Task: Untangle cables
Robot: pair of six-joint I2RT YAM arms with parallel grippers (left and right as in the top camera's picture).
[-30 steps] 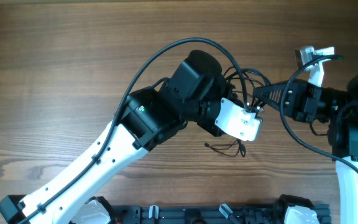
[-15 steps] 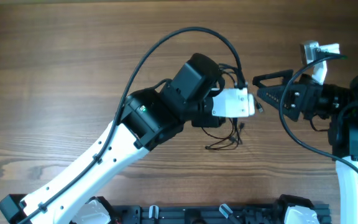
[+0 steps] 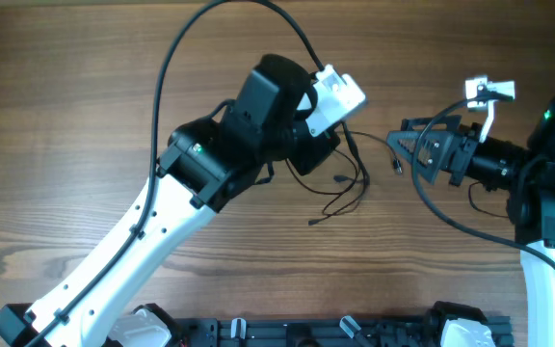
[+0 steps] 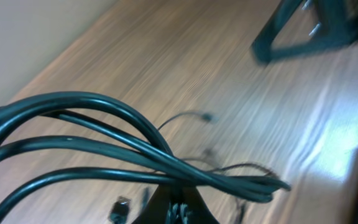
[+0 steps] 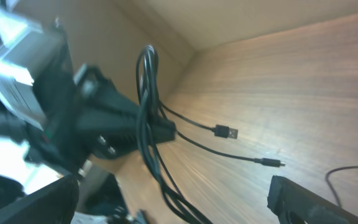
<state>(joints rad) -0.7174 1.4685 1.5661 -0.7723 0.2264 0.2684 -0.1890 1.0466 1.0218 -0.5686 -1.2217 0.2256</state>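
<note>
The left arm (image 3: pixel 152 222) reaches across the wooden bench (image 3: pixel 75 77). The left gripper (image 5: pixel 165 131) has its jaws clamped on the cables (image 5: pixel 146 87), pinching several black loops that stand up from the grip. From there thin loose strands trail down onto the bench between the two arms, one ending in a flat plug (image 5: pixel 227 132) and another in a smaller plug (image 5: pixel 272 163). Just to the right, apart from the strands, the right gripper (image 3: pixel 399 152) faces them with its jaws spread wide and holding nothing.
</note>
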